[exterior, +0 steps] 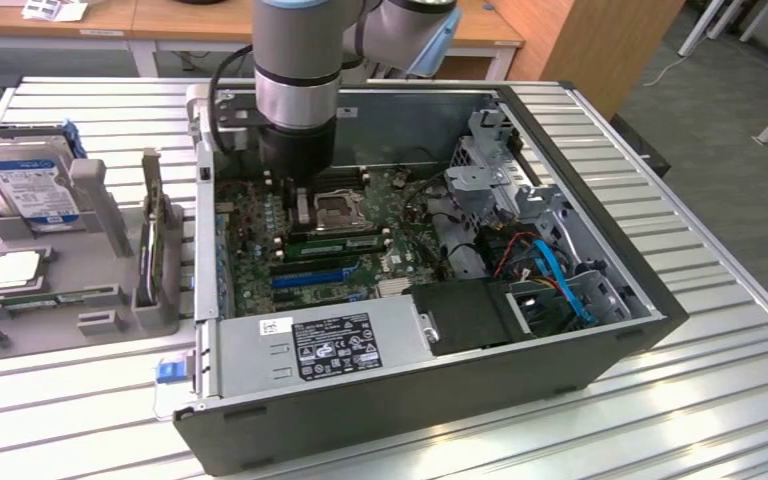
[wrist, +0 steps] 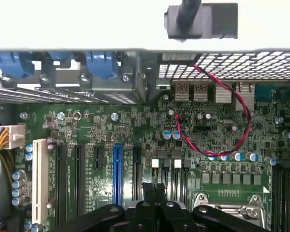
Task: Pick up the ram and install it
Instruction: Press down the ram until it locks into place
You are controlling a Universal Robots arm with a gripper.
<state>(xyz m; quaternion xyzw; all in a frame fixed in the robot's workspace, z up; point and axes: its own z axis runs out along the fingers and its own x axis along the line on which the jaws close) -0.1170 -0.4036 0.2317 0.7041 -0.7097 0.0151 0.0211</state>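
Green and thin, the ram (exterior: 157, 250) appears to stand on edge in a motherboard slot beside the CPU socket. It is inside the computer case (exterior: 424, 400) and close to the gripper (wrist: 154, 193), whose jaws are pressed together on nothing above the motherboard (wrist: 135, 135). Judged light, stiff and fragile, it is best gripped across its flat faces near the top edge, clear of the contacts. Ribbed metal table (exterior: 704, 400); wooden desks (exterior: 91, 20) behind.

The arm (exterior: 301, 60) drops straight down, wrist vertical, grey sleeve over a black end section. From the wrist camera, the gripper (wrist: 153, 189) points dead ahead, black fingers (wrist: 148, 188) pressed together, nothing between them, linkage arms spread either side
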